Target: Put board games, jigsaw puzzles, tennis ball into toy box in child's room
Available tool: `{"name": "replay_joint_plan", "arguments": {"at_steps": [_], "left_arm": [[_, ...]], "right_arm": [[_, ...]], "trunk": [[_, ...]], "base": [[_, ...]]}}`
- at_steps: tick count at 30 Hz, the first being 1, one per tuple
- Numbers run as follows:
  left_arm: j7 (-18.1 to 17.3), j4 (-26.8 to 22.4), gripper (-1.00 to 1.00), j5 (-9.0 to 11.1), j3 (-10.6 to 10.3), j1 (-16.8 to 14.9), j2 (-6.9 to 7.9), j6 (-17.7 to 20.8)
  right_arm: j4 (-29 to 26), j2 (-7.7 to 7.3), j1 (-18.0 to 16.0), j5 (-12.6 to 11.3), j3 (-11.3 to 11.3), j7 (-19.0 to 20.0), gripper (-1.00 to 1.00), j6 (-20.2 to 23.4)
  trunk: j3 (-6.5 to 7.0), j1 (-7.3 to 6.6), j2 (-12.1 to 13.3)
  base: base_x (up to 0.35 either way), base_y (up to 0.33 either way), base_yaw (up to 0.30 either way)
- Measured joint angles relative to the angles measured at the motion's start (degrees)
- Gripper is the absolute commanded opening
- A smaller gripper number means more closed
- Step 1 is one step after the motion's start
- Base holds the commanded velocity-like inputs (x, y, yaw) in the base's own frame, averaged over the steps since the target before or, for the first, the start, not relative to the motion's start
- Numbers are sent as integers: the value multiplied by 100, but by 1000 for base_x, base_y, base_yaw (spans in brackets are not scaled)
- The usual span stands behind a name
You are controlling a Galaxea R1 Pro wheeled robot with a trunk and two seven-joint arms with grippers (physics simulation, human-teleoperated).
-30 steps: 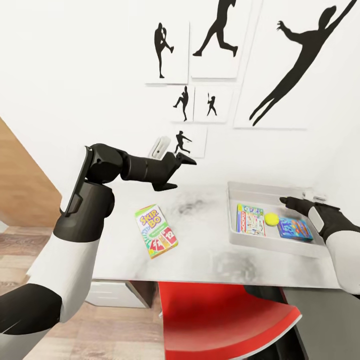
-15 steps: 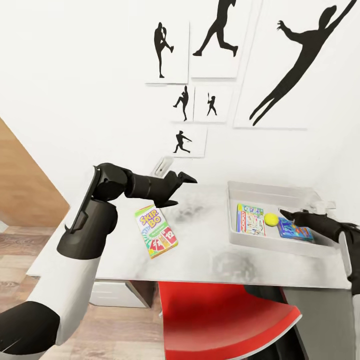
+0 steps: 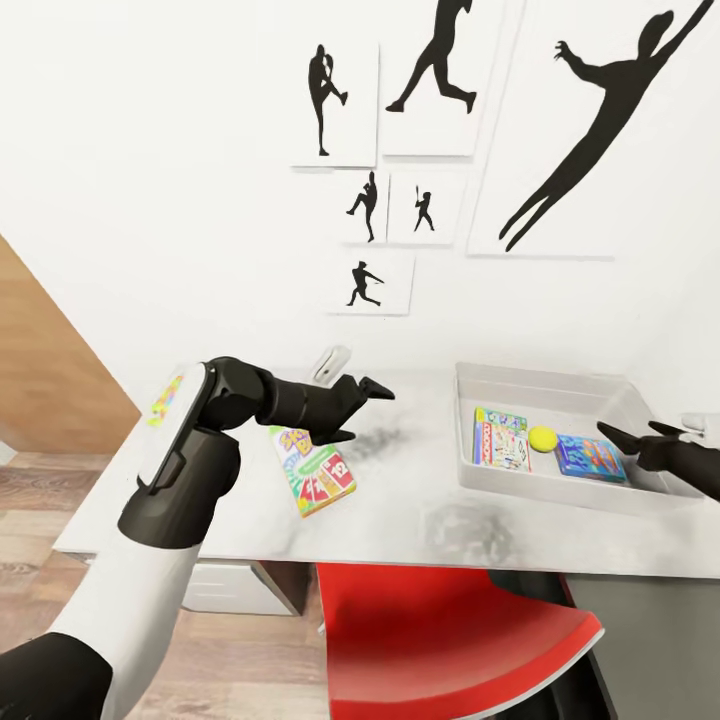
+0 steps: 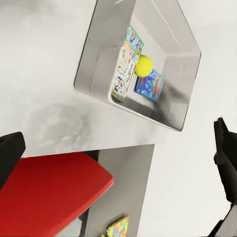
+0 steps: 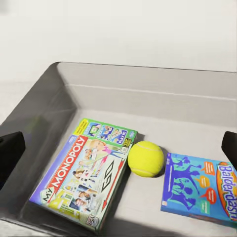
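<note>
The grey toy box point(image 3: 478, 373) stands on the right of the white table point(image 3: 420, 520). It holds a Monopoly board game point(image 3: 500, 440), a yellow tennis ball point(image 3: 543, 437) and a blue Balderdash board game point(image 3: 588, 457). The right wrist view looks down on the Monopoly box point(image 5: 86, 173), the ball point(image 5: 145, 158) and the Balderdash box point(image 5: 200, 187). My right gripper point(image 3: 627, 428) is open at the box's right rim. A Skip-Bo board game point(image 3: 318, 472) lies flat left of the table's middle. My left gripper point(image 3: 372, 414) hovers open just above its far end.
A colourful patch shows on the white panel of my left arm. A red chair point(image 3: 450, 640) is tucked under the table's front edge. The wall with silhouette posters point(image 3: 430, 80) stands right behind the table.
My left arm has come down and now hangs low over the Skip-Bo game. My right gripper has drawn back to the right, from over the toy box to its right rim.
</note>
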Motion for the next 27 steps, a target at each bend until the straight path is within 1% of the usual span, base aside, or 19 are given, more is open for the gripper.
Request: {"name": "replay_joint_plan", "arguments": {"at_steps": [3, 8, 10, 19, 22, 27], "left_arm": [[-6, 0, 100, -109, 7, 23, -4, 0], [-8, 2, 100, -170, 11, 35, -6, 0], [-9, 2, 100, -188, 20, 38, -7, 0], [-6, 4, 100, -199, 22, 38, 9, 0], [-4, 4, 100, -199, 27, 52, 20, 0], [-3, 4, 100, -205, 43, 79, 32, 0]], "right_arm": [[-35, 1, 36, -7, -102, 216, 100, -17], [-52, 1, 55, -10, -165, 330, 100, -11], [-56, 1, 61, -10, -260, 366, 100, 3], [-57, 3, 67, -13, -267, 388, 100, 13], [-59, 1, 68, -11, -284, 389, 100, 16], [-60, 4, 69, -13, -288, 390, 100, 24]], "trunk": [[0, 1, 1], [0, 2, 1], [0, 1, 0], [1, 1, 0], [10, 0, 0], [47, 0, 0]], "base": [[-76, 112, 0], [-136, 231, 0], [-61, 317, 0], [-85, 324, -2], [-39, 148, -33], [-11, 43, -17]]}}
